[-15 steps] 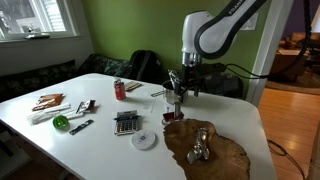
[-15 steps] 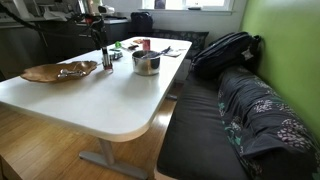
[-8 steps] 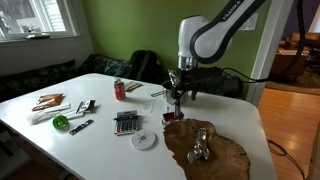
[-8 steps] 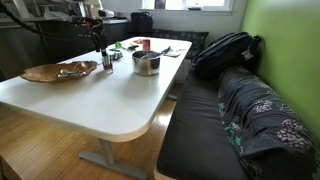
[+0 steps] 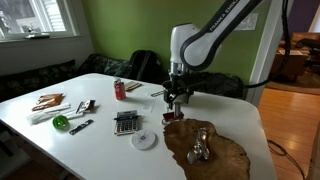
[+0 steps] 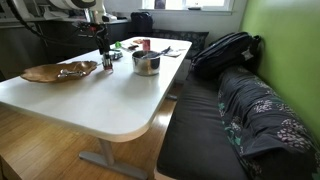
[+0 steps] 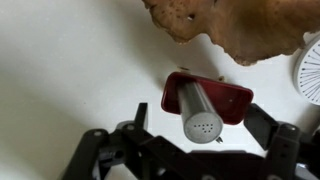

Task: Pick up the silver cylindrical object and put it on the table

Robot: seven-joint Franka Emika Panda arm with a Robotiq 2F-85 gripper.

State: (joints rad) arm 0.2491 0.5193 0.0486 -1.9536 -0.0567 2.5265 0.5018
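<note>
White worktop (image 5: 105, 155) with rounded corners, green wall behind, in both exterior views. Wrist view: silver cylinder (image 7: 198, 108) stands upright on a small red dish (image 7: 232, 100), perforated end toward 6 o'clock, body running to about 11 o'clock. Dish sits flat on the worktop (image 7: 70, 60), just off the edge of the brown wood slab (image 7: 240, 25) at 12–1 o'clock; cannot tell whether they touch. Tool (image 7: 197, 110) is spread wide, one finger each side of the cylinder, a clear gap on both sides, gripping nothing. White disc (image 7: 311, 70) cut off at 3 o'clock. In an exterior view the tool (image 5: 175, 99) points straight down, hanging just above the red dish (image 5: 172, 117), with the wood slab (image 5: 205, 150) at 5 o'clock of it, the white disc (image 5: 145, 139) at 7 o'clock, a calculator (image 5: 125, 122) at 8 o'clock and a red can (image 5: 119, 89) at 9 o'clock. In an exterior view the tool (image 6: 105, 55) stands between the wood slab (image 6: 60, 71) and a metal pot (image 6: 146, 63); cylinder small but can be made out there.
</note>
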